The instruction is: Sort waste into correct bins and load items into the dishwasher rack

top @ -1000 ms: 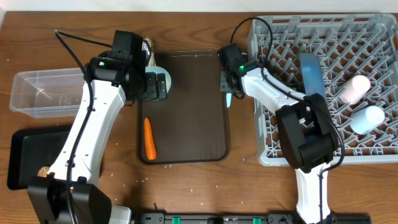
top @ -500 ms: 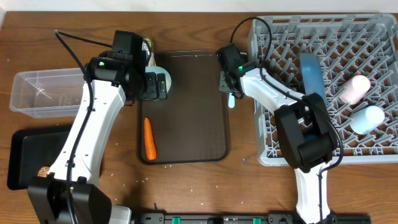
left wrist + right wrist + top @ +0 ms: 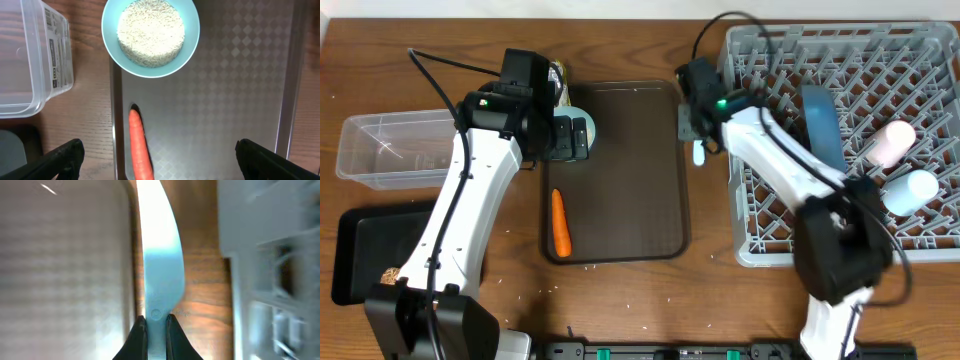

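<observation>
right gripper [image 3: 152,322]: jaws closed on the handle of the pale blue plastic knife [image 3: 159,265]. The blade points straight ahead of the jaws.
knife position: it hangs over the strip of wooden bench [image 3: 705,240] between the dark brown serving tray [image 3: 620,200] and the large grey plastic pegged rack [image 3: 760,250]. The rack wall is just to one side of the jaws and the tray rim just to the other.
step in hand (my reading): knife to rack. Raise the knife tip above the rack wall before you swing across. Lower it into a gap between pegs, and open only once it rests.
in the way: the round blue plate [image 3: 820,120] stands on edge in the rack, beyond the jaws. The pink cup [image 3: 888,142] and light blue cup [image 3: 910,188] lie farther off. Pick a near cell, short of the plate.
left gripper [image 3: 159,152]: jaws wide open, holding nothing. The round light-blue bowl of white rice [image 3: 150,35] is ahead of them. The orange carrot [image 3: 140,145] lies between the fingers, off-centre.
bins: the clear rectangular plastic tub [image 3: 390,150] sits beside the left jaws and the shallow black tray [image 3: 360,250] lies behind them. Both are well apart from the right jaws.
</observation>
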Tool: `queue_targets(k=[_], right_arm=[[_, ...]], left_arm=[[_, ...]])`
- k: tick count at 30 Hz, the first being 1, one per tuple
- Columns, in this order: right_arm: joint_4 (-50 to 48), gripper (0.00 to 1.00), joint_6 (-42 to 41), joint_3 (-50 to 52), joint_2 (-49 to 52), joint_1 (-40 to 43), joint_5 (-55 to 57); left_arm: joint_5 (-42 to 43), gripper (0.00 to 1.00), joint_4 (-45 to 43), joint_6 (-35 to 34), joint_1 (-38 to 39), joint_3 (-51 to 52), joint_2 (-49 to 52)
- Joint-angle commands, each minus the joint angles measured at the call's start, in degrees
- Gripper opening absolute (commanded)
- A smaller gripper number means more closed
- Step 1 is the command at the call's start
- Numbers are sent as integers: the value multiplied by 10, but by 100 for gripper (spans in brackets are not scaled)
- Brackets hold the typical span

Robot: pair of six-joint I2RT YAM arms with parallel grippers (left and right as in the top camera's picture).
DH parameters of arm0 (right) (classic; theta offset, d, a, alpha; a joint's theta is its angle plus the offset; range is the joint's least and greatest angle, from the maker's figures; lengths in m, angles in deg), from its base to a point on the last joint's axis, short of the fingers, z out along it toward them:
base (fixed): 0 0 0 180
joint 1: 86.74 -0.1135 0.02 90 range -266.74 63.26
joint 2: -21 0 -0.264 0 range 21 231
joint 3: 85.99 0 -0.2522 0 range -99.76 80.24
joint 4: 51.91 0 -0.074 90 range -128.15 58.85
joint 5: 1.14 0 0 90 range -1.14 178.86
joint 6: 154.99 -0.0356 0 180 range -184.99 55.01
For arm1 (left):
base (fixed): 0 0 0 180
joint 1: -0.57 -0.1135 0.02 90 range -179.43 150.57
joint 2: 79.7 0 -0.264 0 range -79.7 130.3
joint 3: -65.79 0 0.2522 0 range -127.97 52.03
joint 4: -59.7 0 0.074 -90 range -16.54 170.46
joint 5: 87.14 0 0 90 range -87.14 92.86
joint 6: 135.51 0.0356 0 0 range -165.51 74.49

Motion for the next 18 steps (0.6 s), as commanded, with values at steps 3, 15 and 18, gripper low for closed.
queue_targets(k=[3,15,18], right_arm=[[30,4,28,0,-78,1,2],[147,6,60,1,-90,70,6],[154,7,75,1,-90,80,5]], left_arm=[[-7,98,1,5,-3,1,3],[-7,98,1,5,-3,1,3],[-7,98,1,5,-3,1,3]])
